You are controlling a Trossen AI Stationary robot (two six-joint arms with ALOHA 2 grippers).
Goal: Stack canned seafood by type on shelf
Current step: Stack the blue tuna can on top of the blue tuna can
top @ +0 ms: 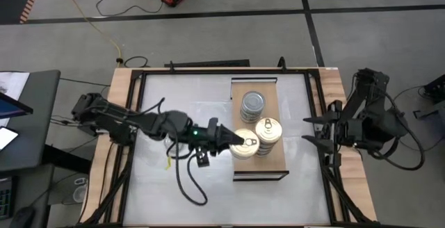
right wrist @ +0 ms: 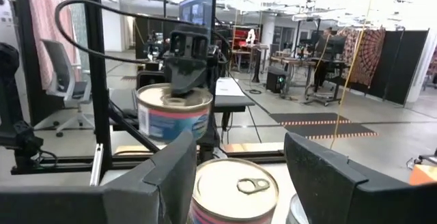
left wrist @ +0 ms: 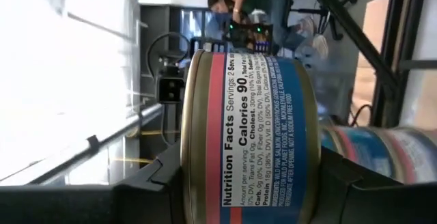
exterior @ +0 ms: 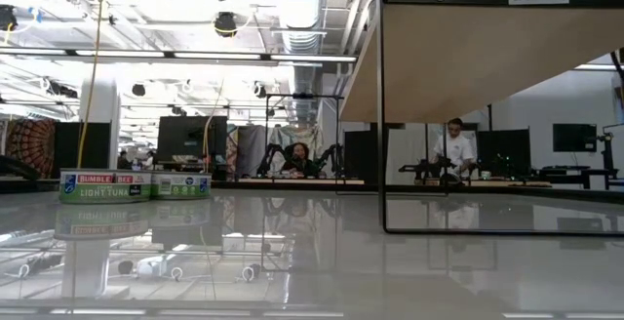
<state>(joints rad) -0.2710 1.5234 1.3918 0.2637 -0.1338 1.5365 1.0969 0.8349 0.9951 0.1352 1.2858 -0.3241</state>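
Tins: two stacks are standing on the shelf (top: 281, 160) in the high view: a silver-lid stack (top: 253, 106) toward the far end and a gold-lid stack (top: 268, 135) near the middle; a gold-lid tin (top: 244, 143) is held in the air just beside it.
Left tool (top: 235, 141): is pinching that gold-lid tin by its lid and base, over the shelf's left edge.
Right tool (top: 309, 131): is hanging just off the shelf's right edge, fingers spread, gripping nothing.
Tabletop (top: 174, 117): is carrying the shelf.
Low view: two more tins (exterior: 105, 185) are sitting at far left.
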